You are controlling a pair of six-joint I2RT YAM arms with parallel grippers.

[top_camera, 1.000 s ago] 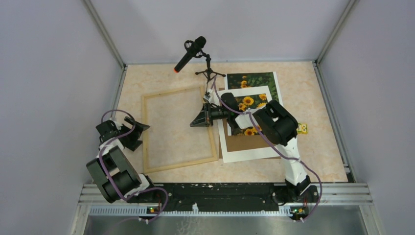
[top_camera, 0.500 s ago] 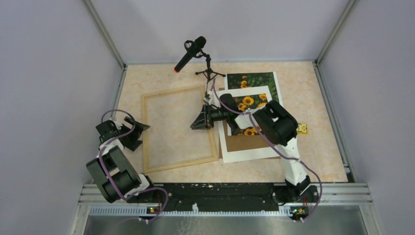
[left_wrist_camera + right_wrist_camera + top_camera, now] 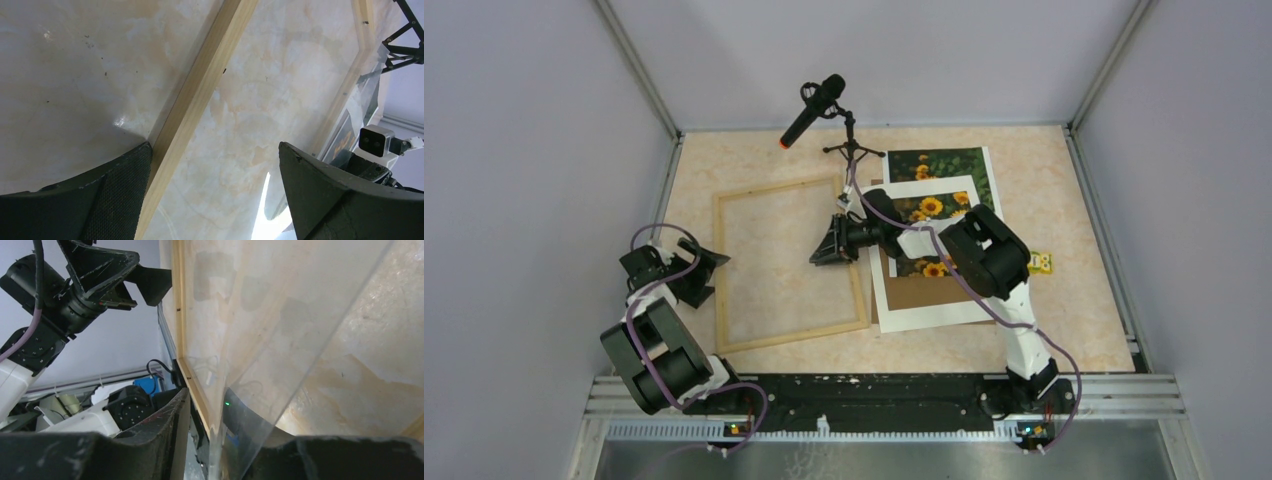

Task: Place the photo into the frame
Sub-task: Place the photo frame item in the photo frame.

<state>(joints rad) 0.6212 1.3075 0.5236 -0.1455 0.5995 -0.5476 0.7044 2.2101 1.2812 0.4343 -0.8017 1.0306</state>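
The frame (image 3: 794, 335) of light wood lies flat at centre left. The photo (image 3: 944, 163), sunflowers on dark leaves, lies at the back right, partly under a white mat (image 3: 924, 310). My right gripper (image 3: 824, 245) hangs over the frame's right side. In the right wrist view its jaws (image 3: 235, 450) stand open with the tilted edge of a clear pane (image 3: 280, 340) between them, and the left finger (image 3: 165, 430) is apart from it. My left gripper (image 3: 689, 270) is open beside the frame's left rail (image 3: 210, 75), which runs past its left finger (image 3: 100, 200).
A brown backing board (image 3: 929, 290) shows through the mat's window. A microphone on a small tripod (image 3: 816, 108) stands at the back, close to the frame's far corner. A small yellow item (image 3: 1042, 262) lies right of the mat. Walls close the table on three sides.
The right gripper's jaws have parted from the clear pane, and the gripper has come down slightly. The left arm has not moved.
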